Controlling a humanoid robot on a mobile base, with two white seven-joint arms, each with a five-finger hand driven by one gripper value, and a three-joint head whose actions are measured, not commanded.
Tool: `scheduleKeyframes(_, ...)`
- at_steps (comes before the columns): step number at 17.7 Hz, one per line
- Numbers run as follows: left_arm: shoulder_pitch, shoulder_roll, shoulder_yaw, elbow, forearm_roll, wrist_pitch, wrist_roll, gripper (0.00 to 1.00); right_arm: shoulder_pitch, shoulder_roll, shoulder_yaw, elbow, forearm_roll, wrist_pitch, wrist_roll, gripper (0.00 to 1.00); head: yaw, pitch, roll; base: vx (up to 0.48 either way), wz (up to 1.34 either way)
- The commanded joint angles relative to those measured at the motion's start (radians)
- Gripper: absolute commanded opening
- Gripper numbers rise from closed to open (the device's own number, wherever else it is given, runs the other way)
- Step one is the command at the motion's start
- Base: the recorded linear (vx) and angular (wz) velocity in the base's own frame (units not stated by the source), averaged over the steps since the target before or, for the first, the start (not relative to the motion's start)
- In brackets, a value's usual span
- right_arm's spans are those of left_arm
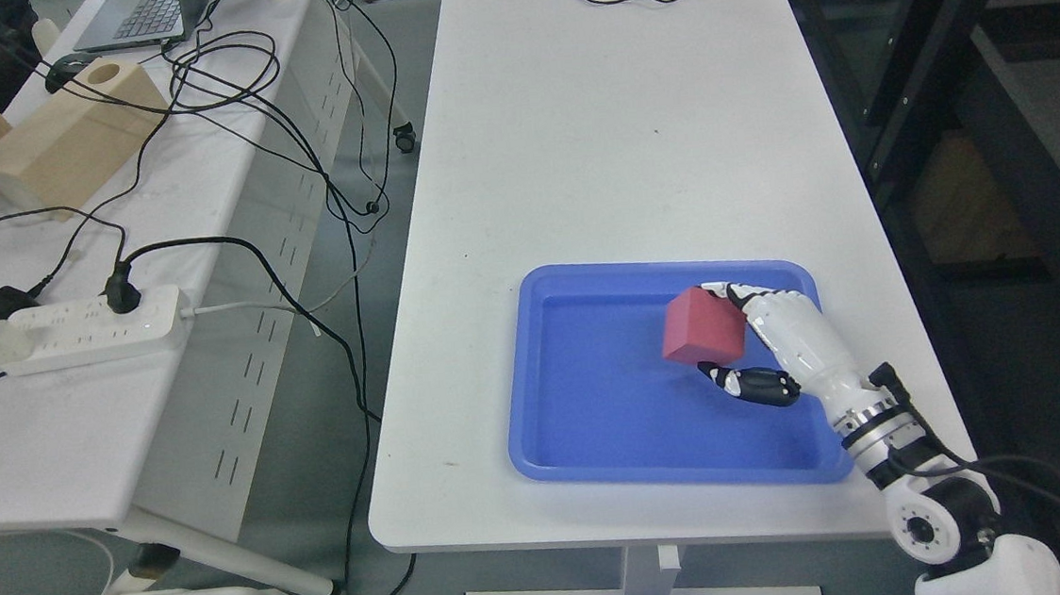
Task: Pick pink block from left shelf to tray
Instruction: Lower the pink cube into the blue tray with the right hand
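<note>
pink block (pixel 703 326) over the blue tray (pixel 598 443), clamped between right hand (pixel 784 344) fingers (pixel 753 384)

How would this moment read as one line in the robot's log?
right hand: grasping pink block | block: over blue tray | release: not yet | left arm: unseen

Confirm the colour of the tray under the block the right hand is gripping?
Blue: the rectangular plastic tray is solid blue, seen clearly in the head view.
</note>
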State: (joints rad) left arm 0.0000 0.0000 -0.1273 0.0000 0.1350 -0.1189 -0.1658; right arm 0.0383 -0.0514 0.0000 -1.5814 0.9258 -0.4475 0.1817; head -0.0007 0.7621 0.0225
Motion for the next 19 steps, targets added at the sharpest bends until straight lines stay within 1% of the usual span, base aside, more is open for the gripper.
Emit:
scheduleKeyframes(1, 0.02, 0.017, 0.0, -0.017, 0.0, 0.001, 0.0, 1.0, 0.025, -0.007, -0.001, 0.0, -0.037, 0.007, 0.499, 0.04, 0.0, 0.0, 0.0, 0.043, 0.01)
scheduleKeyframes(2, 0.02, 0.017, 0.0, -0.017, 0.0, 0.001, 0.0, 1.0, 0.025, -0.008, -0.003, 0.0, -0.059, 0.007, 0.492, 0.07, 0.0, 0.0, 0.0, 0.043, 0.01)
scheduleKeyframes(3, 0.02, 0.017, 0.0, -0.017, 0.0, 0.001, 0.0, 1.0, 0.026, -0.008, -0.008, 0.0, -0.073, 0.009, 0.484, 0.21, 0.0, 0.0, 0.0, 0.03, 0.0)
scheduleKeyframes(4, 0.02, 0.017, 0.0, -0.017, 0.0, 0.001, 0.0, 1.0, 0.026, -0.008, -0.011, 0.0, -0.084, 0.016, 0.473, 0.55, 0.0, 0.0, 0.0, 0.03, 0.0)
scheduleKeyframes(5, 0.02, 0.017, 0.0, -0.017, 0.0, 0.001, 0.0, 1.0, 0.026, -0.01, -0.012, 0.0, -0.094, 0.03, 0.463, 0.58, 0.0, 0.0, 0.0, 0.024, 0.0)
scheduleKeyframes(6, 0.02, 0.017, 0.0, -0.017, 0.0, 0.001, 0.0, 1.0, 0.028, -0.012, -0.015, 0.0, -0.12, 0.039, 0.443, 0.64, 0.0, 0.0, 0.0, 0.016, 0.0)
scheduleKeyframes(8, 0.02, 0.017, 0.0, -0.017, 0.0, 0.001, 0.0, 1.0, 0.029, -0.012, -0.04, 0.0, -0.186, 0.039, 0.424, 0.72, 0.0, 0.0, 0.0, 0.013, 0.0)
scheduleKeyframes(9, 0.02, 0.017, 0.0, -0.017, 0.0, 0.001, 0.0, 1.0, 0.031, -0.015, -0.05, 0.0, -0.227, 0.039, 0.411, 0.74, 0.0, 0.0, 0.0, 0.01, 0.0)
scheduleKeyframes(11, 0.02, 0.017, 0.0, -0.017, 0.0, 0.001, 0.0, 1.0, 0.04, -0.039, -0.064, 0.0, -0.319, 0.039, 0.389, 0.81, 0.0, 0.0, 0.0, 0.0, 0.0)
scheduleKeyframes(12, 0.02, 0.017, 0.0, -0.017, 0.0, 0.001, 0.0, 1.0, 0.041, -0.042, -0.074, 0.0, -0.359, 0.039, 0.387, 0.82, 0.0, 0.0, 0.0, 0.0, 0.0)
scheduleKeyframes(17, 0.02, 0.017, 0.0, -0.017, 0.0, 0.001, 0.0, 1.0, 0.041, -0.044, -0.138, -0.009, -0.57, 0.039, 0.361, 0.82, 0.0, 0.0, 0.0, 0.0, 0.0)
scheduleKeyframes(19, 0.02, 0.017, 0.0, -0.017, 0.0, 0.001, 0.0, 1.0, 0.046, -0.044, -0.137, -0.012, -0.614, 0.038, 0.361, 0.83, 0.0, 0.0, 0.0, 0.0, 0.0)
